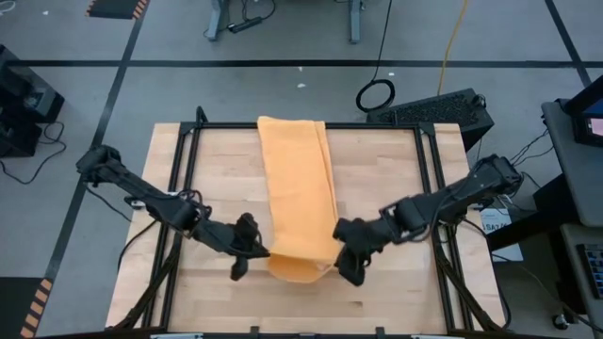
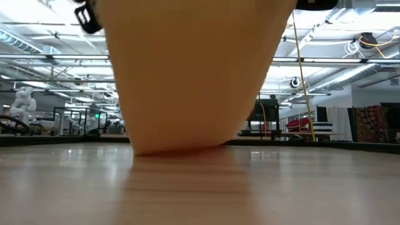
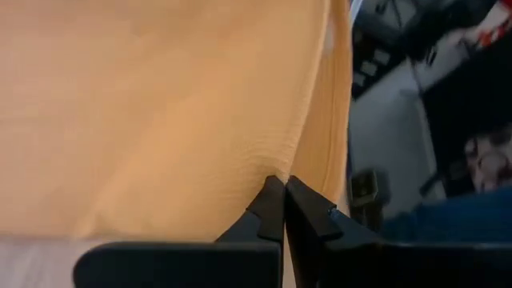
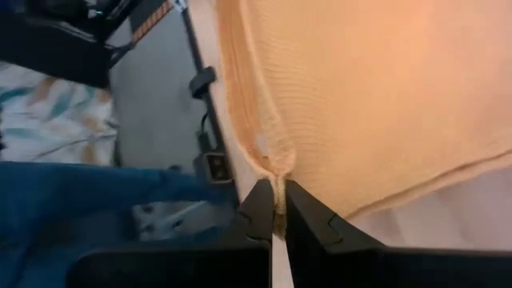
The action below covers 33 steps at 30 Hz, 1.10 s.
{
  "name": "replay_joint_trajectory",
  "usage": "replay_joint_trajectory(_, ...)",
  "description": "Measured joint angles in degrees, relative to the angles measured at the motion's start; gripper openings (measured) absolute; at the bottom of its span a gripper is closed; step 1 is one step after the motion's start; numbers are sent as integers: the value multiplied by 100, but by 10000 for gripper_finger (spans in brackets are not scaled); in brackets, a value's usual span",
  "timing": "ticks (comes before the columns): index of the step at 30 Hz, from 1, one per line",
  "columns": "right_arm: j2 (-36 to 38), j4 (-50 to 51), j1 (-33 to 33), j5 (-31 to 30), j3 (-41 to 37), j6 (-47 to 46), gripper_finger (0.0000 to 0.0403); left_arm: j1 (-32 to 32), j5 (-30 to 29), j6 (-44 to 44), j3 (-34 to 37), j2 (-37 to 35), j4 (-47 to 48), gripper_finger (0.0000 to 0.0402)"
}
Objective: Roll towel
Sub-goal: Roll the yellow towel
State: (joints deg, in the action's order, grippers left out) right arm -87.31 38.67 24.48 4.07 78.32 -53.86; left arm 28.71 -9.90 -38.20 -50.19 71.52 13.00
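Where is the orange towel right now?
In the high view the towel lies down the middle of the wooden table, its near end pinched between the left gripper and right gripper.

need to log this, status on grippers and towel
Left gripper shut on towel near corner. Right gripper shut on opposite corner. Near end lifted. Nothing in the way.

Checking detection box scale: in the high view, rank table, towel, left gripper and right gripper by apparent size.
1. Table
2. Towel
3. Left gripper and right gripper, both shut on the towel: they look alike, no ranking between them.
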Motion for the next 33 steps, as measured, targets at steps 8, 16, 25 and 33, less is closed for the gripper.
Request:
replay_joint_trajectory(8, -678, -253, 655, -743, 2, -113, 4, 237, 202, -100, 510, 350, -521, 4)
replay_joint_trajectory(16, -1308, -480, 951, -712, 2, -208, 4, 524, 237, -887, 874, 976, -1678, 4)
replay_joint_trajectory(25, -1625, -731, 1079, -774, 2, 304, 4, 1130, -45, -2007, 868, 1269, -1741, 4)
replay_joint_trajectory(33, -1785, -884, 1032, -743, 2, 622, 4, 1303, -651, -2301, 868, 1273, -1510, 4)
